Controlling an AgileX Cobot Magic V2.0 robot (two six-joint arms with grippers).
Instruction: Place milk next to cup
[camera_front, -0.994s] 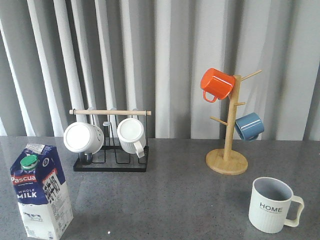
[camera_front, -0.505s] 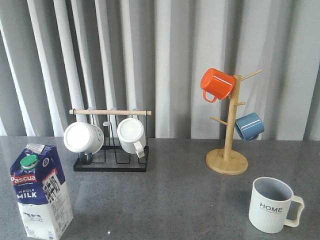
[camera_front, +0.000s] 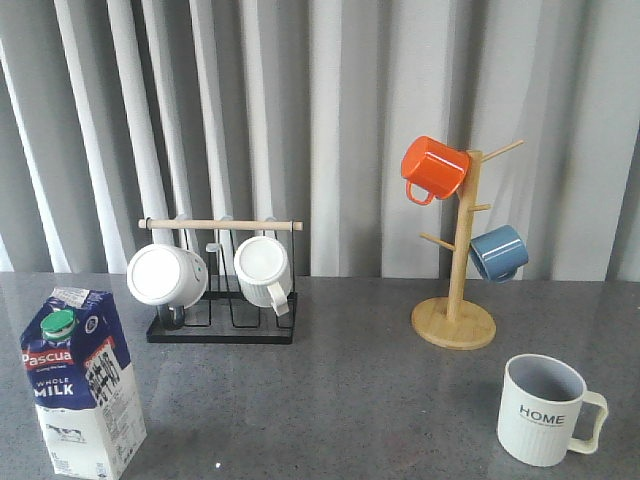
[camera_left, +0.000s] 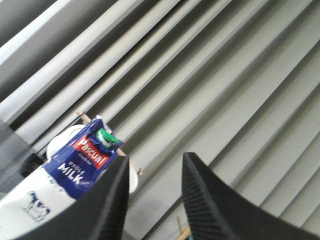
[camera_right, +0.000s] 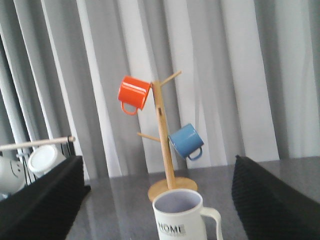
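The milk (camera_front: 85, 385) stands upright at the table's front left, a gable-top carton with a dark blue top, green cap and red "Pascual" band. The cup (camera_front: 545, 410), cream ribbed with "HOME" lettering, stands at the front right with its handle to the right. Neither gripper shows in the front view. In the left wrist view my left gripper (camera_left: 156, 157) is open and empty, and the milk (camera_left: 82, 160) lies beyond its left finger. In the right wrist view my right gripper (camera_right: 157, 160) is wide open and empty, with the cup (camera_right: 180, 217) ahead between its fingers.
A black rack (camera_front: 220, 330) with a wooden bar holds two plain white mugs (camera_front: 167, 275) at the back left. A wooden mug tree (camera_front: 455, 320) at the back right carries an orange mug (camera_front: 433, 168) and a blue mug (camera_front: 498, 252). Grey curtains hang behind.
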